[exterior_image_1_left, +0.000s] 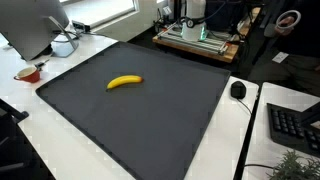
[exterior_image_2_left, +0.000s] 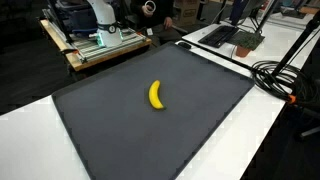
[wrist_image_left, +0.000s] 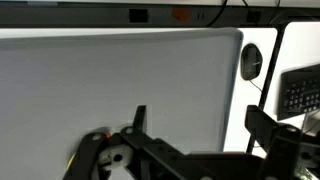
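The banana (exterior_image_1_left: 125, 82) lies alone, centred on the dark mat (exterior_image_1_left: 150, 125). In the wrist view the gripper (wrist_image_left: 197, 135) hangs above the mat, jaws spread, empty. Judged step: approach. The next move calls for centring over the banana, then descending.

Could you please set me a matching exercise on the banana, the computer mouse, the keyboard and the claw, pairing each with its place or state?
1. banana
2. computer mouse
3. keyboard
4. claw

A. lying on the dark mat
B. open, holding nothing
C. on the white desk, just off the mat's edge
D. farther from the mat, past the mouse

Pairs: 1-A, 2-C, 3-D, 4-B.
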